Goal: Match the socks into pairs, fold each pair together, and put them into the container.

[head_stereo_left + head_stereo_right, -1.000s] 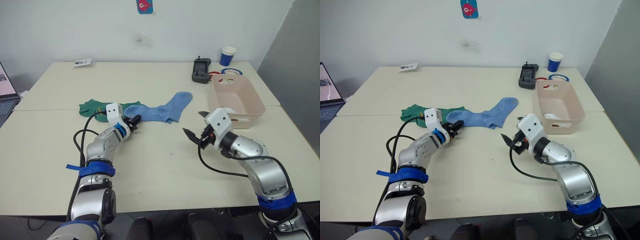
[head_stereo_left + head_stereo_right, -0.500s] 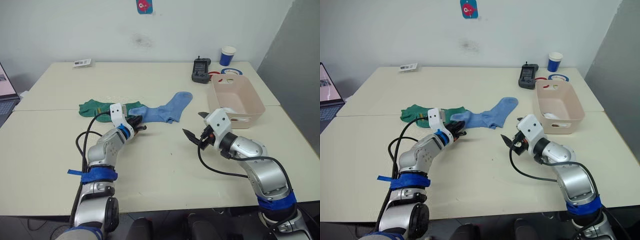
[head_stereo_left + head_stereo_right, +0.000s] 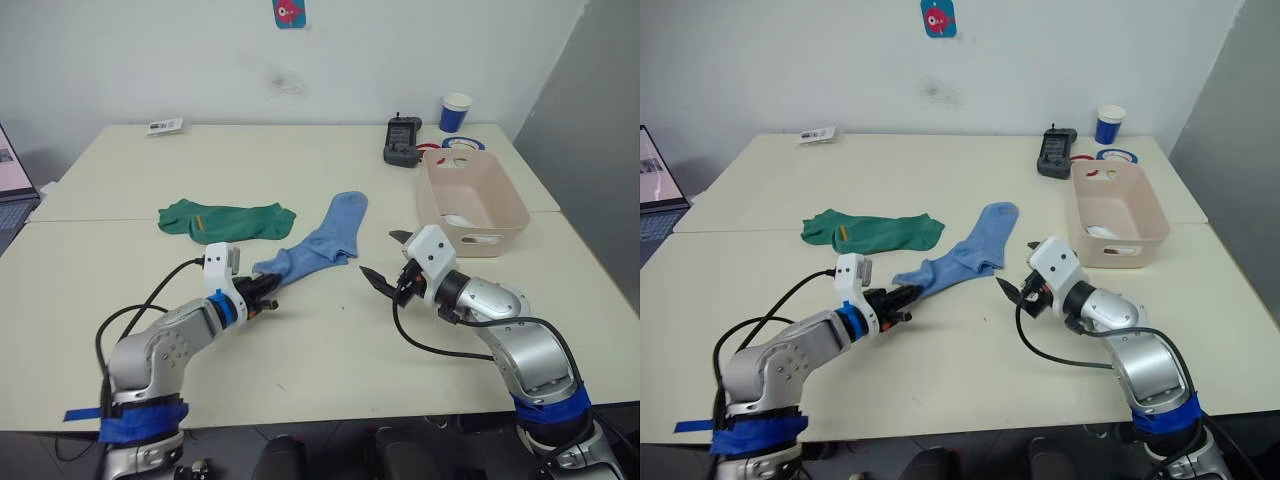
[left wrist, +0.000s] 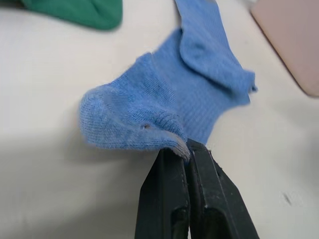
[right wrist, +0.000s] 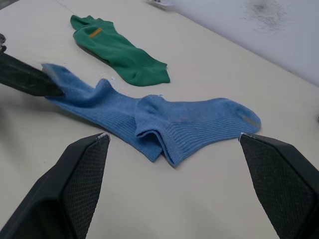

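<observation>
Keep your left pincer [image 4: 180,149] pinching the light blue pair's [image 3: 318,245] end (right pincer [image 3: 385,256] spread nearby) while dragging it squarely mid-surface.

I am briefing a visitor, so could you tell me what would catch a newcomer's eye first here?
First, the light blue socks mid-table, pinched at one end by the left tool. Next, the right tool with fingers spread beside them. Then the dark green socks lying flat further left, and the beige-pink container on the right.

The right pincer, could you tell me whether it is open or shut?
Open: the right pincer has its fingers spread wide apart, nothing between them.
</observation>
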Controlling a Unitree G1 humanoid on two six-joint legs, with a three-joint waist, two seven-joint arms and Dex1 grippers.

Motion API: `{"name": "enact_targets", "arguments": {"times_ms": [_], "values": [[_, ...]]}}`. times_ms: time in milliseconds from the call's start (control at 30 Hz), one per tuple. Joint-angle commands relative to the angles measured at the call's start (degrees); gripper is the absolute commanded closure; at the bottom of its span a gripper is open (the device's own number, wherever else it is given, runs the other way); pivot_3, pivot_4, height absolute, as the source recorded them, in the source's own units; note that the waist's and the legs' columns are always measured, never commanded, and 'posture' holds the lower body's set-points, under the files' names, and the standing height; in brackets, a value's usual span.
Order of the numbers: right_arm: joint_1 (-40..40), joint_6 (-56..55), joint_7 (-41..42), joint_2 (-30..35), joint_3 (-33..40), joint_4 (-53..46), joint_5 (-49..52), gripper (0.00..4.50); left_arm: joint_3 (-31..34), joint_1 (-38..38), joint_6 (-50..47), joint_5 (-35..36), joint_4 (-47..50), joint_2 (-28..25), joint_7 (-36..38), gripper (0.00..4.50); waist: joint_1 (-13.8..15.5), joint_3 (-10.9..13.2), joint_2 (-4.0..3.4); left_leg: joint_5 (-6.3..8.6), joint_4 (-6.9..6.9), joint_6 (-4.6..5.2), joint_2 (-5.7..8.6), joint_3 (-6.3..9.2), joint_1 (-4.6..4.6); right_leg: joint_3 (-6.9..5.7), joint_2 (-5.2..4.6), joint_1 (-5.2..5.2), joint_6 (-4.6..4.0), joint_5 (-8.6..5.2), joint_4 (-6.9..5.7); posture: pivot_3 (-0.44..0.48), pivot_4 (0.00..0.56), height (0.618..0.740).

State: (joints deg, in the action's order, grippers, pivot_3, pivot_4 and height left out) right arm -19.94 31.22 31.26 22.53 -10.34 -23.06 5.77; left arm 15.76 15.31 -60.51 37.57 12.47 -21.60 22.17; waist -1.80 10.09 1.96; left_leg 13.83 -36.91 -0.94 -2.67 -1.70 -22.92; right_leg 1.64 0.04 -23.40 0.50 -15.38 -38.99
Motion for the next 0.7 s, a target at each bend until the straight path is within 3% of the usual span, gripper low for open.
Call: {"name": "enact_targets", "arguments": {"times_ms": [33,233,400,567,700], "values": [[-0.52,-2.05,1.02,0.72,0.10,-0.32,0.29,0.00,0.85,-1.64,-2.25,3.35,5.05,-3.24,2.83,4.46,0.01,0.00,0.00,0.00,0.00,0.00,0.01,-0.01,0.00,0.01,0.00,0.00,0.00,0.00,0.00,0.000,0.150,0.740],[-0.39,-3.16,2.23,1.32,-0.73,0.72,0.11,0.00,1.02,-7.35,-4.15,5.89,8.08,-11.16,8.50,4.46,-0.09,0.01,0.02,0.01,0.01,0.01,-0.02,-0.05,0.01,0.08,-0.02,-0.01,-0.01,0.00,0.03,0.000,0.150,0.740],[-0.16,-3.29,2.45,1.31,-0.83,0.80,0.19,0.00,2.14,-8.14,4.67,0.47,3.07,-17.20,11.30,4.46,0.07,0.01,0.02,0.01,0.05,0.02,-0.03,0.00,0.03,0.02,-0.02,-0.03,-0.06,-0.04,0.02,0.000,0.150,0.740],[-0.12,-3.32,2.57,1.16,-1.05,0.86,0.15,0.00,1.74,-7.80,10.44,-1.29,1.08,-18.59,13.61,4.46,0.12,0.01,0.02,0.01,0.04,0.02,0.01,-0.09,0.00,0.06,-0.14,-0.03,-0.08,-0.03,0.05,0.000,0.150,0.740],[-0.30,-3.41,2.57,1.11,-1.03,1.09,0.13,0.00,1.98,-8.36,13.53,-4.18,-1.37,-18.20,12.17,3.52,0.09,0.01,0.02,0.01,0.05,0.02,-0.01,-0.07,0.00,0.04,-0.15,-0.03,-0.07,-0.04,0.05,0.000,0.150,0.740]]}}
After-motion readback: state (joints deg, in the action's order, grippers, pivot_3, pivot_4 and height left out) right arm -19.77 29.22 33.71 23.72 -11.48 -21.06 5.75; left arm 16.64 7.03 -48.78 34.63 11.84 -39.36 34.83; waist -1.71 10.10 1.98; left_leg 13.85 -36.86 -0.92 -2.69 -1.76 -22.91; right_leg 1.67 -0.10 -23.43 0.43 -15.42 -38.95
